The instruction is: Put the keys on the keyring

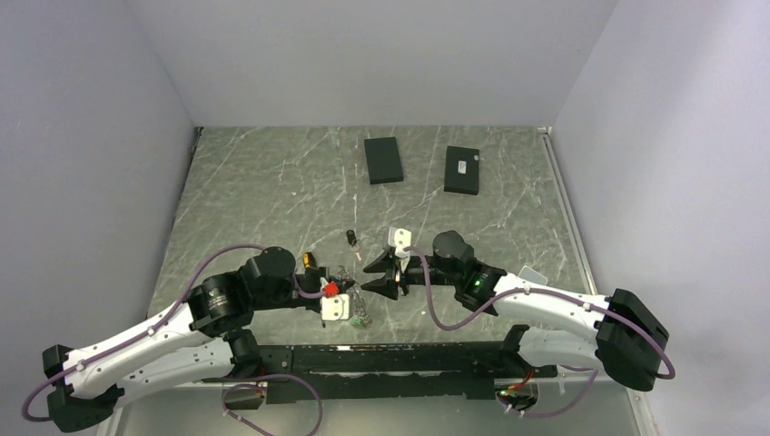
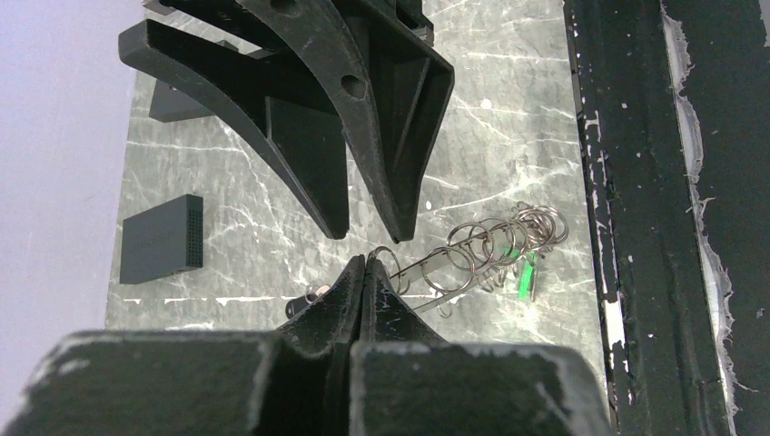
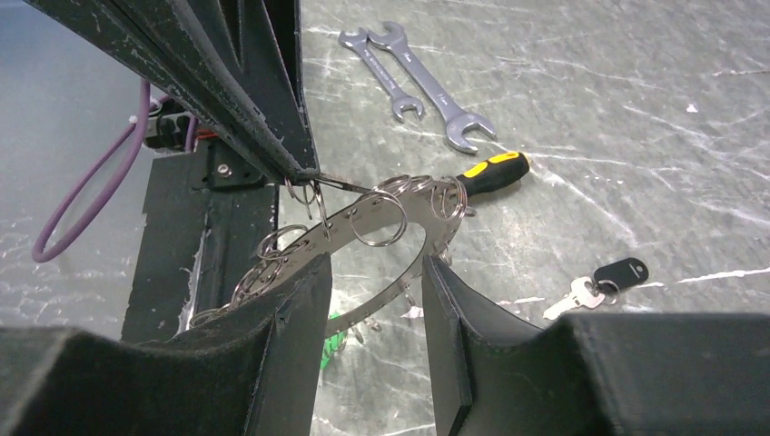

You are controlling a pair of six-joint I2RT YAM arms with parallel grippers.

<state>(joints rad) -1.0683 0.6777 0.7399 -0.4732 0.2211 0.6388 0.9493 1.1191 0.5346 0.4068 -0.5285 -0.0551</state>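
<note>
Grey-green marbled table [image 1: 254, 182] with two arms meeting near its centre, toward the near edge. Left gripper [image 2: 364, 271]: jaws pressed fully together, pinching the rim of the keyring [image 3: 338, 234] and holding it tilted, partly clear of the table surface. Right gripper [image 3: 374, 272]: jaws standing apart, tips facing left toward the left gripper. The near arc of the keyring's flat band crosses the gap between its two fingers, and whether either finger touches the band cannot be told. Two flat black boxes lie at the far side of the table, one near the centre [image 1: 383, 160] and one right of it [image 1: 462, 170], well apart from both grippers. Two silver wrenches [image 3: 427, 86] lie side by side on the table, beyond the screwdriver in the right wrist view. The black-and-yellow screwdriver [image 3: 495, 173] lies just behind the keyring's far arc. A single key [image 3: 620, 271], with a black head and a short silver blade, lies flat on the table just far of the grippers, off the keyring and outside both sets of jaws. A cluster of small wire rings [image 2: 472, 245] hangs along the band. A bright green tag [image 2: 527, 277] hangs at the keyring's low end.
</note>
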